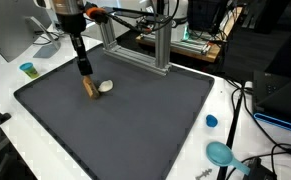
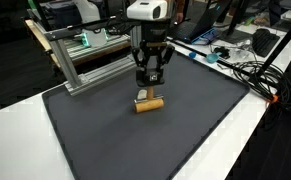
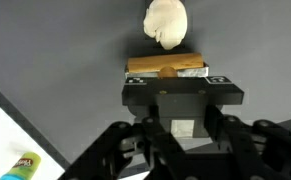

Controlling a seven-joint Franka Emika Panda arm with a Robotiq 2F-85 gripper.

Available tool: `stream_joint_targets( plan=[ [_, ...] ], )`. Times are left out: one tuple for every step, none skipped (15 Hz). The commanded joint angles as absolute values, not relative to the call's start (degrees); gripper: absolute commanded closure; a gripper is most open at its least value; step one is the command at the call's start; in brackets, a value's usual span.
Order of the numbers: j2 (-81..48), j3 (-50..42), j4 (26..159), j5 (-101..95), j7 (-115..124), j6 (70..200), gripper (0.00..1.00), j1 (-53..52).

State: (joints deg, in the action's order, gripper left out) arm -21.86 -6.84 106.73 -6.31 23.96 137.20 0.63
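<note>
Hovering above the dark mat (image 2: 105,140) of the tabletop (image 2: 15,110), the tool (image 2: 150,82) stands partly closed, holding a wooden roller in the air. A cream lump (image 3: 166,22) lies just past the roller at 12 o'clock in the wrist view.

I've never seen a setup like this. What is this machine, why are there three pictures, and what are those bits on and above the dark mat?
It is a robot arm with a two-fingered tool at its end. Two pictures come from cameras standing outside the robot and looking at the table from different places. The third comes from a camera on the wrist, looking down past the tool. On the table lies a dark mat. Held in the air above it is a small wooden roller, with a pale lump on the mat below. The tool hangs just above the roller, fingers either side, holding it. Off the mat, in an exterior view, lie a blue cap and a teal scoop.
</note>
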Motion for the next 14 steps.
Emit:
stream_joint_targets(
  plan=[
    [-15.3, -6.8, 111.6, -6.4, 19.0, 136.0, 0.79, 0.7],
    [-14.4, -6.4, 112.6, -5.8, 17.8, 136.5, 0.79, 0.8],
    [-13.5, -6.1, 113.6, -5.9, 16.7, 136.2, 0.79, 0.7],
    [-13.0, -6.0, 114.2, -6.2, 16.0, 135.7, 0.79, 0.6],
    [-12.9, -5.7, 114.4, -6.2, 15.2, 134.7, 0.79, 0.5],
    [-13.6, -5.4, 114.4, -6.1, 14.6, 134.1, 0.79, 0.4],
    [-14.8, -5.3, 113.9, -6.7, 15.1, 133.7, 0.79, 0.1],
    [-15.9, -5.0, 113.5, -6.3, 15.0, 133.7, 0.79, 0.1],
    [-17.5, -5.0, 112.6, -6.3, 15.4, 133.6, 0.79, 0.0],
    [-19.5, -4.9, 111.1, -5.5, 15.6, 131.6, 0.79, 0.1],
    [-20.2, -5.0, 110.4, -5.9, 15.6, 130.1, 0.79, 0.0],
    [-20.2, -5.2, 109.6, -6.2, 15.6, 127.8, 0.79, 0.0],
    [-20.4, -5.1, 108.9, -5.9, 15.3, 126.2, 0.79, 0.2],
    [-20.6, -5.1, 108.2, -6.0, 15.2, 124.5, 0.79, 0.2]
  ],
)
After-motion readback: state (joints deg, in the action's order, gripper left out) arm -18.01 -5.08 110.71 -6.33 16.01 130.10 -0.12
